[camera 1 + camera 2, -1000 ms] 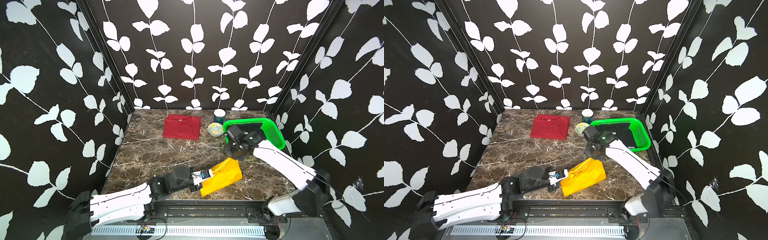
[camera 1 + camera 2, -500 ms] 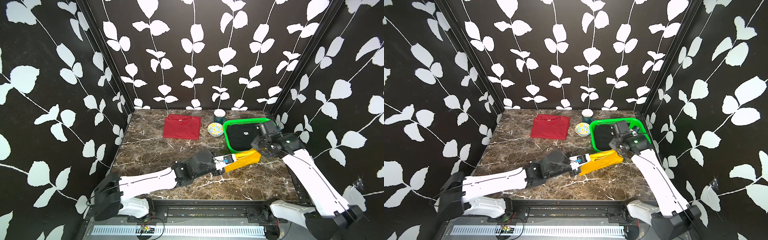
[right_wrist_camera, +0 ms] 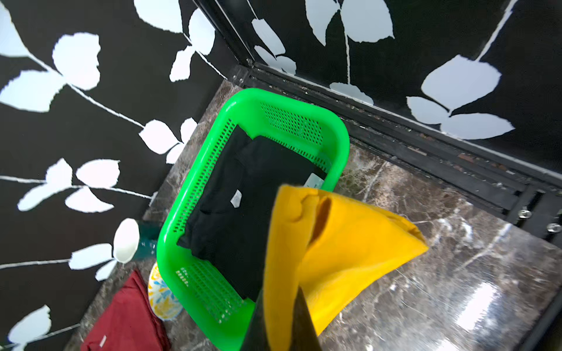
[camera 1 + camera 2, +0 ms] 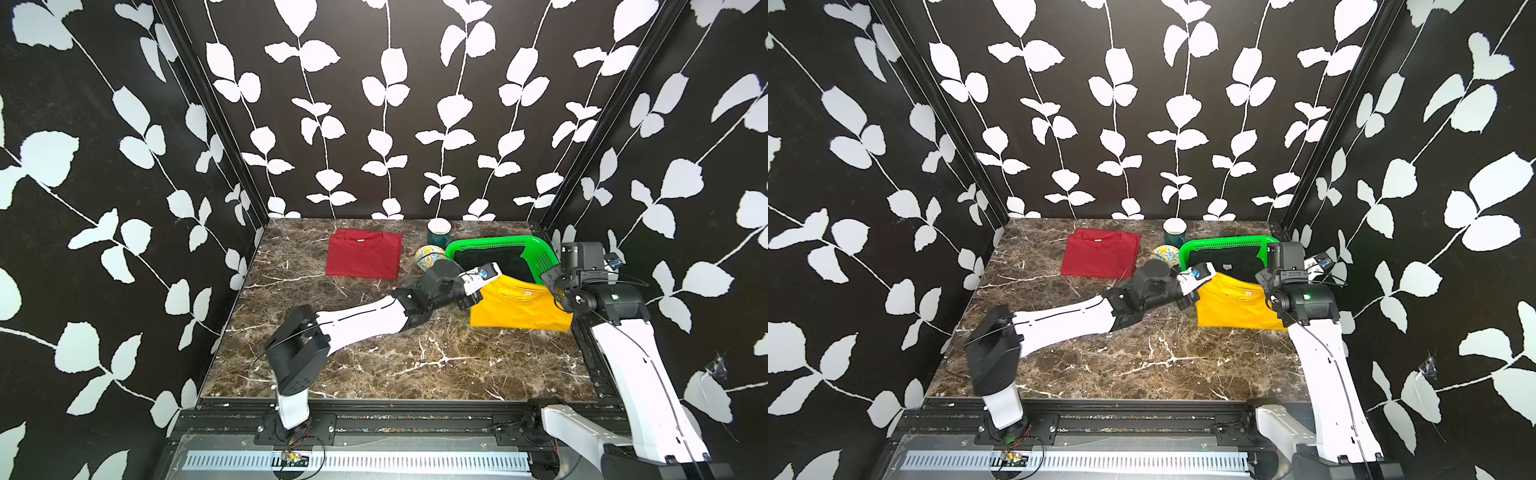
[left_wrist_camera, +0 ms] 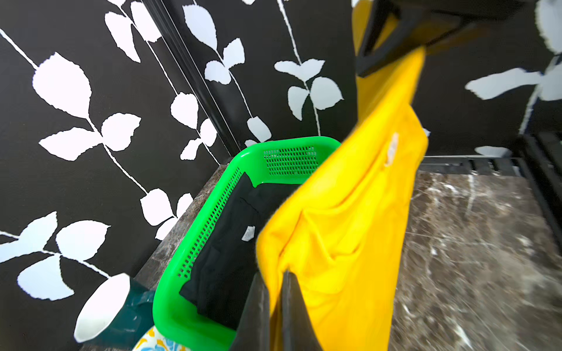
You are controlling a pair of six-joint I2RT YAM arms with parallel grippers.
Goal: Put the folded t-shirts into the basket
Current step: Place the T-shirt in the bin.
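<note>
The mustard yellow t-shirt (image 4: 519, 307) hangs stretched between both grippers, above the table and just in front of the green basket (image 4: 498, 241). My left gripper (image 4: 477, 296) is shut on its left edge, and cloth is pinched between the fingers in the left wrist view (image 5: 275, 276). My right gripper (image 4: 557, 291) is shut on the right edge, as the right wrist view (image 3: 279, 294) shows. The black t-shirt (image 3: 243, 197) lies flat inside the basket (image 3: 340, 136). The red t-shirt (image 4: 363, 257) lies folded on the marble at the back, left of the basket.
A dark green mug (image 4: 438, 232) and a small patterned bowl (image 4: 430, 257) stand close against the basket's left end. The basket sits in the back right corner, near the black frame rail (image 3: 425, 142) and the leaf-patterned walls.
Both grippers have carried the yellow t-shirt from the front middle of the table up and back to the right, next to the basket. It now hangs spread between them.
</note>
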